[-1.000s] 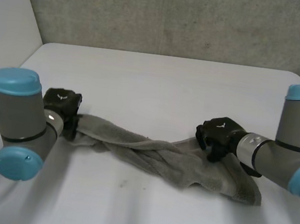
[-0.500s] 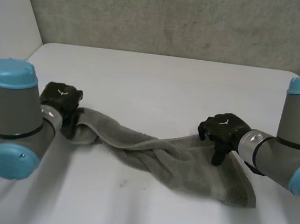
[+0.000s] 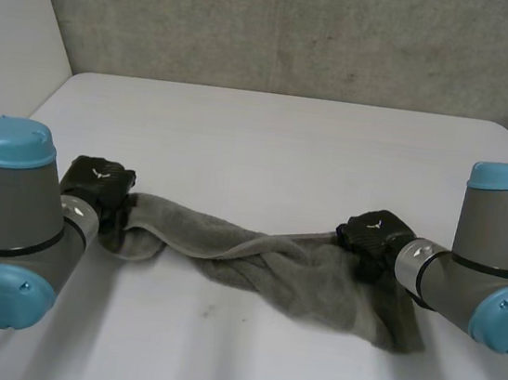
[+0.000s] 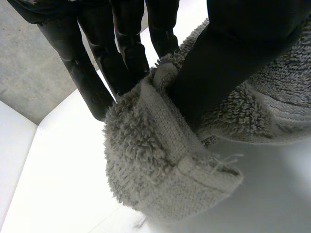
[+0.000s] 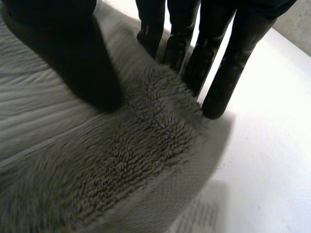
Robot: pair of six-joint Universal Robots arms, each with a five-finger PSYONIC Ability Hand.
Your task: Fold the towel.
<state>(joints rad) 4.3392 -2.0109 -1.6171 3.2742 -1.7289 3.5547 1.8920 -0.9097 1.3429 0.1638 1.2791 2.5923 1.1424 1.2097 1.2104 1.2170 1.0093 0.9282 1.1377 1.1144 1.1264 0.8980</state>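
Left hand (image 3: 101,179) and right hand (image 3: 374,236) are at opposite ends of the twisted towel (image 3: 299,273), with open worktop (image 3: 270,141) stretching to its far edge.

White tbl (image 3: 270,136) w/ grey towel (image 3: 299,276) lying twisted across front.

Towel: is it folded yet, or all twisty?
Not folded. The towel lies twisted and bunched on the table, between the left hand and right hand, only the left pinching an end.

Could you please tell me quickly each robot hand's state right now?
Left robot hand: closed, pinching one end of the grey terry-cloth towel.
Right robot hand: partly open, on the towel's other end.
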